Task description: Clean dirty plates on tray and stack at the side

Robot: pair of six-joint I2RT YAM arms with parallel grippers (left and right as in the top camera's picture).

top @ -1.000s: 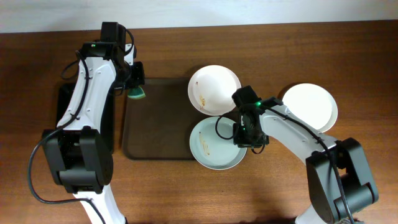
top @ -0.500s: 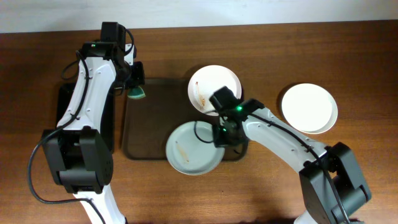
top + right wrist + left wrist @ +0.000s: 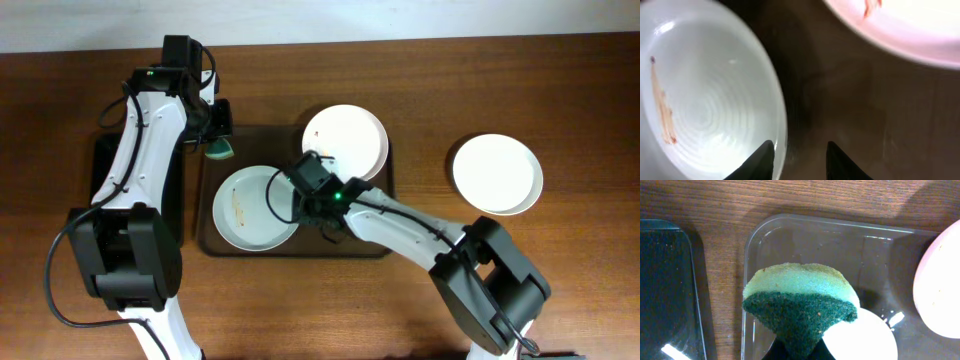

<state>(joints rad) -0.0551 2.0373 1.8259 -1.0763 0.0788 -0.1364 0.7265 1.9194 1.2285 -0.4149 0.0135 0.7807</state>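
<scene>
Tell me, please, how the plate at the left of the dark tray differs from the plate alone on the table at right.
The left plate lies on the tray; the lone plate lies on the table, off the tray. The left plate carries a brown-orange streak; the lone plate shows no marks. The left plate looks pale bluish, the lone plate plain white. Both are round, shallow and lie flat.

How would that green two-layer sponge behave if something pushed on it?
The green two-layer sponge is probably soft and light, since its surface looks porous. Its wedge-like outline suggests it would not roll.
</scene>
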